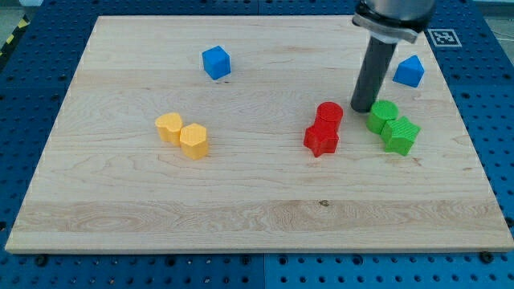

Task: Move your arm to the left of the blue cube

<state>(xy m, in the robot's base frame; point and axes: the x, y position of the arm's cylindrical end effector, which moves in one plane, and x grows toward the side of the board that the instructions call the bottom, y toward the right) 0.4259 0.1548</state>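
A blue cube [216, 62] sits on the wooden board [120, 201] toward the view's top, left of centre. My tip [364, 108] rests on the board far to the cube's right, between a red cylinder [328, 115] and a green cylinder [383, 116]. It is just left of the green cylinder and below-left of a second blue block [409, 71], which looks wedge-like.
A red star-like block [321, 139] lies right below the red cylinder. A green star-like block [400, 134] touches the green cylinder. Two yellow blocks [169, 127] [193, 141] sit together at the left of centre. A printed marker [442, 36] is off the board at the top right.
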